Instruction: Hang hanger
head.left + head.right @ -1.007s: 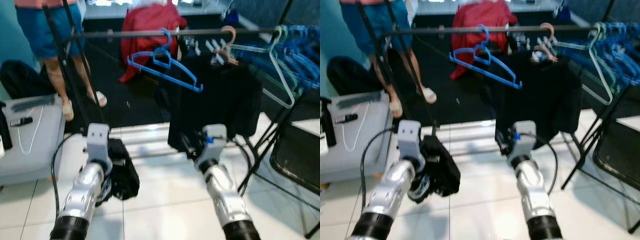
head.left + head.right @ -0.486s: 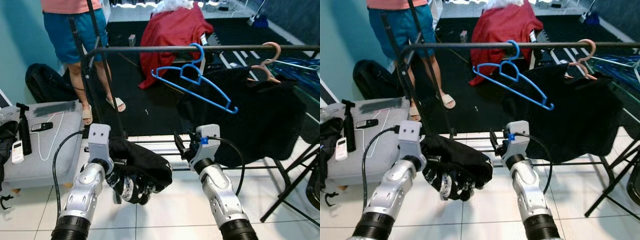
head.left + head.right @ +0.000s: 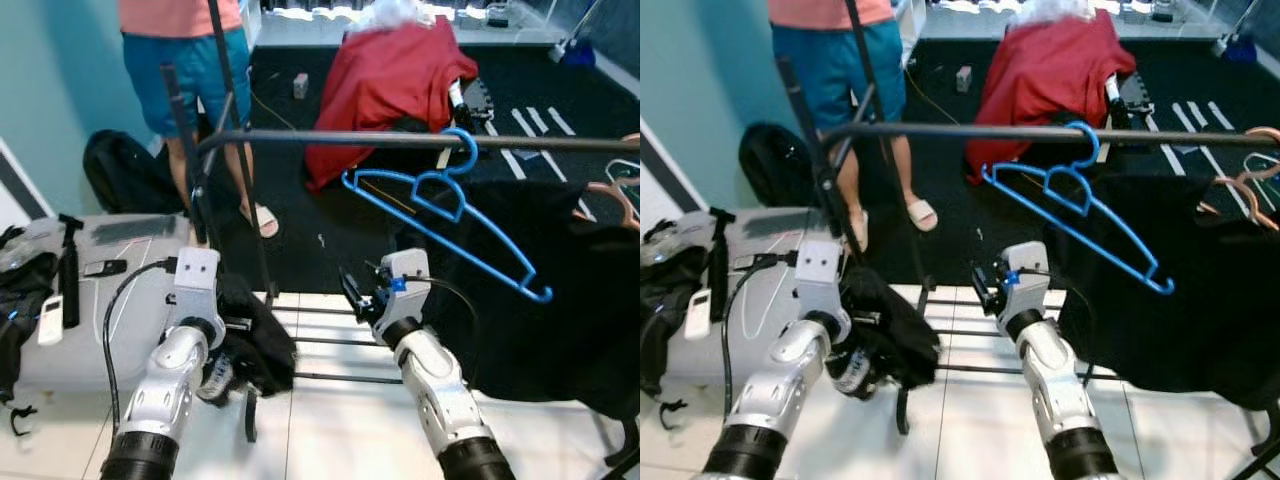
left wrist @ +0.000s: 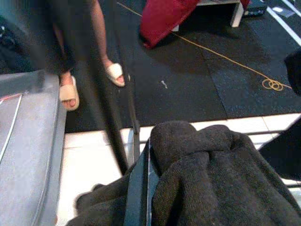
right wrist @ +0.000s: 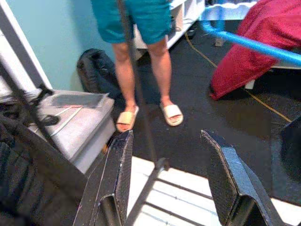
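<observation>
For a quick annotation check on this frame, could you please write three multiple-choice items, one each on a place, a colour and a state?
1. Where does the empty hanger hang?
A. on the rail
B. on the floor
C. in the right tool

2. What colour is that hanger?
A. red
B. blue
C. white

3. What is the state of the right tool?
A. shut on the hanger
B. shut on a shoe
C. open, holding nothing

Answers: 1 A, its hook sits over the rail. 2 B, it is blue in both eye views. 3 C, the right wrist view shows its fingers spread with floor between them, while the left tool grips a dark garment.
</observation>
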Robot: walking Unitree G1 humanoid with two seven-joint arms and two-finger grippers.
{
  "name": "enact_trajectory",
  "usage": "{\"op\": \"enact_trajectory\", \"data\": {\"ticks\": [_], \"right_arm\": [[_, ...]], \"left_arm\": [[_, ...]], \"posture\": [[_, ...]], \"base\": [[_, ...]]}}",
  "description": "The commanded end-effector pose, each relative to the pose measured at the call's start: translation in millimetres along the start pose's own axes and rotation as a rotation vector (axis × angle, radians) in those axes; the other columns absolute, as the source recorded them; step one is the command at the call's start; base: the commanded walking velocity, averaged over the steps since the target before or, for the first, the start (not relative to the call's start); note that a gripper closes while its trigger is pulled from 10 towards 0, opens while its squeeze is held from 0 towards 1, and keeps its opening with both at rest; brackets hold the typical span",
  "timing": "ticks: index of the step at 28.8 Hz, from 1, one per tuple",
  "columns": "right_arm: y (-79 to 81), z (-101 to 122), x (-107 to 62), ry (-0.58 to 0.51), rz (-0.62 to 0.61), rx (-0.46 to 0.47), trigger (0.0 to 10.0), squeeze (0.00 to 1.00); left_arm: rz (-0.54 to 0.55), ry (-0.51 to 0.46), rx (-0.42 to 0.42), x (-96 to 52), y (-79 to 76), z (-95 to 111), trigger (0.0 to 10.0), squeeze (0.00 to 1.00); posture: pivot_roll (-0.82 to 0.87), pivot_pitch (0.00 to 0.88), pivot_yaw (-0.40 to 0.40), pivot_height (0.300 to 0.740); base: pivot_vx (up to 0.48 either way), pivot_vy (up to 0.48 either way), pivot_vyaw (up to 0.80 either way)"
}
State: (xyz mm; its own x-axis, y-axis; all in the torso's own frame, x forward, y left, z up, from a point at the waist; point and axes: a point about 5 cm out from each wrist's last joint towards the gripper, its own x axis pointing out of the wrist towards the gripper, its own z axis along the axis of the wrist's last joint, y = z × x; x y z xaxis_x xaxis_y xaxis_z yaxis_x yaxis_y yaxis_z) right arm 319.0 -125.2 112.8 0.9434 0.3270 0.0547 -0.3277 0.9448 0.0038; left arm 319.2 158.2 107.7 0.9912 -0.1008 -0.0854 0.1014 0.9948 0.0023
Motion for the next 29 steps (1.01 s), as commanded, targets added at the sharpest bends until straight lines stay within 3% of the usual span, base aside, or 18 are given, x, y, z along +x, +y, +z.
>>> {"op": "enact_trajectory", "data": {"ticks": [1, 8, 9, 10, 11, 12, 13, 15, 17, 21, 29], "right_arm": [[-3.2, -4.7, -3.6, 0.014, -0.011, 0.014, 10.0, 0.0], [-3.1, -4.8, -3.8, 0.013, -0.008, 0.014, 10.0, 0.0], [-4.0, -11.1, -5.5, 0.057, -0.013, 0.004, 10.0, 0.0], [-5.9, -28.7, -10.1, 0.174, -0.035, -0.007, 10.0, 0.0], [-5.9, -28.7, -10.1, 0.174, -0.035, -0.007, 10.0, 0.0], [-7.1, -44.0, -15.3, 0.279, -0.048, -0.018, 10.0, 0.0], [-7.1, -44.0, -15.3, 0.279, -0.048, -0.018, 10.0, 0.0], [-8.8, -84.7, -39.0, 0.523, -0.069, -0.024, 10.0, 0.0], [-11.2, -94.4, -48.8, 0.564, -0.11, -0.003, 10.0, 0.0], [-14.1, -93.3, -55.6, 0.516, -0.169, 0.032, 10.0, 0.0], [-6.6, -86.2, -54.2, 0.454, -0.145, 0.055, 10.0, 0.0]], "left_arm": [[-0.004, -0.012, -0.017, -0.5, -2.5, 1.6, 10.0, 0.0], [0.0, -0.014, -0.037, -0.9, -2.9, 1.3, 10.0, 0.0], [-0.027, -0.007, -0.023, -2.2, -4.7, -0.3, 10.0, 0.0], [-0.054, 0.005, -0.011, -3.9, -6.0, -3.2, 10.0, 0.0], [-0.054, 0.005, -0.011, -3.9, -6.0, -3.2, 10.0, 0.0], [-0.071, 0.013, -0.001, -5.2, -6.7, -5.4, 10.0, 0.0], [-0.071, 0.013, -0.001, -5.2, -6.7, -5.4, 10.0, 0.0], [-0.083, 0.037, 0.024, -6.6, -6.0, -10.6, 10.0, 0.0], [-0.082, 0.046, 0.035, -7.2, -5.0, -12.6, 10.0, 0.0], [-0.077, 0.058, 0.032, -9.1, -2.7, -15.6, 10.0, 0.0], [-0.071, 0.077, 0.001, -11.4, -2.2, -19.9, 10.0, 0.0]], "posture": [[-0.08, 0.095, 0.01, 0.74], [-0.08, 0.095, 0.01, 0.74], [-0.08, 0.111, 0.006, 0.74], [-0.09, 0.115, 0.005, 0.74], [-0.09, 0.115, 0.005, 0.74], [-0.09, 0.117, 0.005, 0.74], [-0.09, 0.117, 0.005, 0.74], [-0.08, 0.127, 0.002, 0.74], [-0.08, 0.127, 0.002, 0.74], [-0.09, 0.139, 0.01, 0.74], [-0.1, 0.143, 0.008, 0.74]], "base": [[0.337, 0.0, 0.0], [0.337, 0.0, 0.0], [0.0, 0.0, 0.0], [0.0, 0.0, 0.0], [0.0, 0.0, 0.0], [0.0, 0.0, 0.0], [0.0, 0.0, 0.0], [0.0, 0.0, 0.0], [0.0, 0.0, 0.0], [0.0, 0.0, 0.0], [0.0, 0.0, 0.0]]}}
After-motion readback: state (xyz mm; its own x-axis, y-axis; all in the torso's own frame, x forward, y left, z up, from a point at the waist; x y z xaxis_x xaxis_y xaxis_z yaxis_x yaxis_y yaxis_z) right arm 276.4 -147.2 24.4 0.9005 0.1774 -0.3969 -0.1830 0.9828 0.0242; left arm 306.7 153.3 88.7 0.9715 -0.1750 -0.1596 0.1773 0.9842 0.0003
